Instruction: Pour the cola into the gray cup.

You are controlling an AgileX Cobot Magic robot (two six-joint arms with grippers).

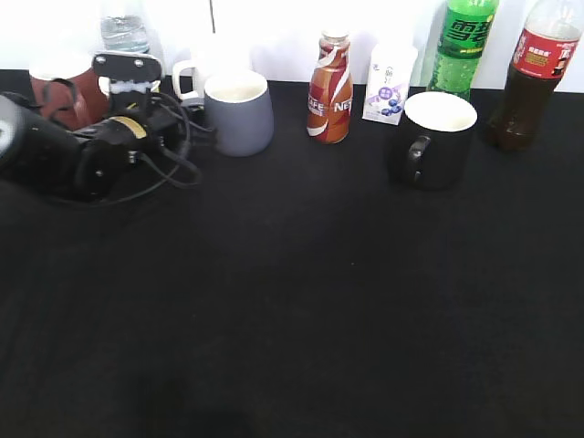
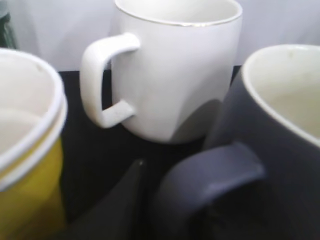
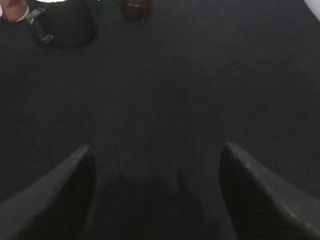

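The gray cup (image 1: 239, 114) stands at the back left of the black table, and its handle fills the lower right of the left wrist view (image 2: 215, 185). My left gripper (image 1: 187, 120) lies low beside the cup. One finger (image 2: 135, 185) is closing in just beside the handle; the other finger is hidden behind it. The cola (image 1: 534, 78) stands upright at the far back right; only its base shows in the right wrist view (image 3: 135, 7). My right gripper (image 3: 155, 155) is open and empty over bare cloth, out of the exterior view.
A white mug (image 1: 203, 68) (image 2: 175, 75) stands just behind the gray cup. A yellow paper cup (image 2: 25, 150) is to its left. A coffee bottle (image 1: 330, 87), a small carton (image 1: 388, 84), a green bottle (image 1: 464, 41) and a black mug (image 1: 436, 137) line the back.
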